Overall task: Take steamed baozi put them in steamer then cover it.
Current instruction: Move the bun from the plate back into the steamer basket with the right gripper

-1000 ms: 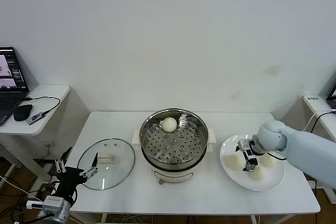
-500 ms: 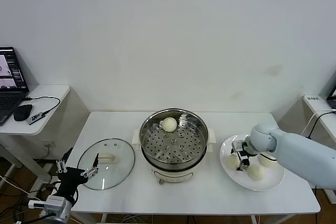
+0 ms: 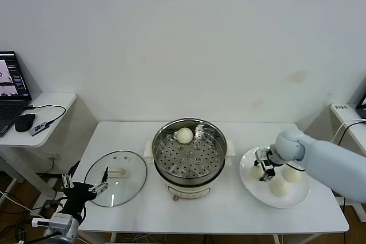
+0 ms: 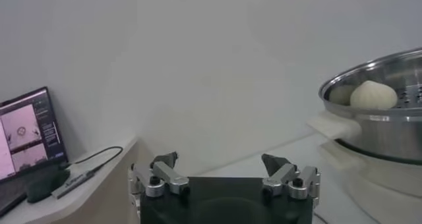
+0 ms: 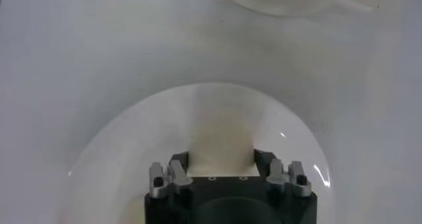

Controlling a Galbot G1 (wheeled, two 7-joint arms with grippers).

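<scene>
Head view: white table (image 3: 137, 135) with the steamer (image 3: 189, 155) in the middle, perforated tray showing, one steamed baozi (image 3: 184, 135) sitting on it toward the far side. Glass cover (image 3: 116, 171) lies flat on the table to the robot's left of the pot, bar handle up, off the steamer. White plate (image 3: 291, 195) on the robot's right carries three more buns. Right gripper (image 3: 264, 171) is down over the plate at the bun nearest the steamer (image 3: 254, 172), fingers straddling it. Other two buns (image 3: 279, 187) and (image 3: 294, 174) sit just beside it, untouched. Left gripper (image 3: 86, 188) is held up nearly level off the near-left table corner, fingers spread wide, nothing in them. Side desk on the left has a laptop (image 3: 11, 84) and a mouse (image 3: 25, 122).

Left wrist view: left fingers (image 4: 161, 174) wide apart and empty. Steamer rim (image 4: 369, 80) visible off to one side with the bun (image 4: 373, 95) inside.

Right wrist view: right gripper (image 5: 224, 163) pointed at the plate (image 5: 119, 146); a pale bun (image 5: 221, 136) sits between the narrowed fingers, pads at its sides; can't tell if it's off the plate.
</scene>
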